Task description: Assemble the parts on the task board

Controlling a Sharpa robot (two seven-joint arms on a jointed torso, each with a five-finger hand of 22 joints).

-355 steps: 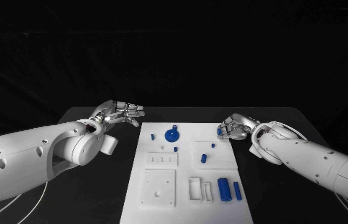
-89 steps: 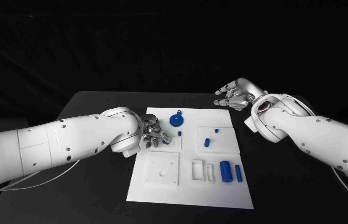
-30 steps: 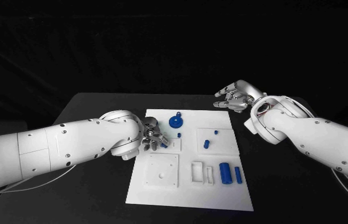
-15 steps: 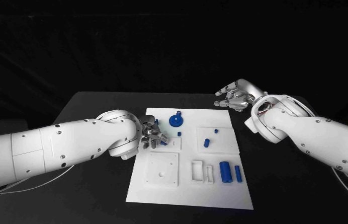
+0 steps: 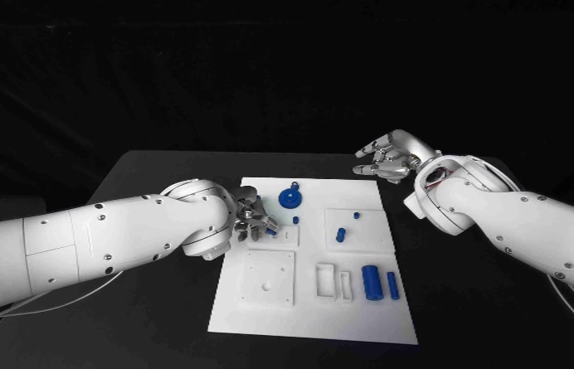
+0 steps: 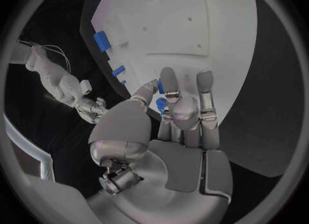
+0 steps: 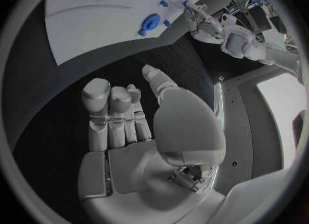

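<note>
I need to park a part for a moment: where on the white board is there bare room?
The white task board is bare along its near edge, below the raised square plate and the two blue cylinders. Its far right corner, under the right hand, is also bare. It is crowded where the left hand works beside the blue round disc.

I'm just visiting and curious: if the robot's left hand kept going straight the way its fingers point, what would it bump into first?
Most likely a small blue part by the fingertips of the left hand, with the white task board just beneath; depth is hard to judge.
</note>
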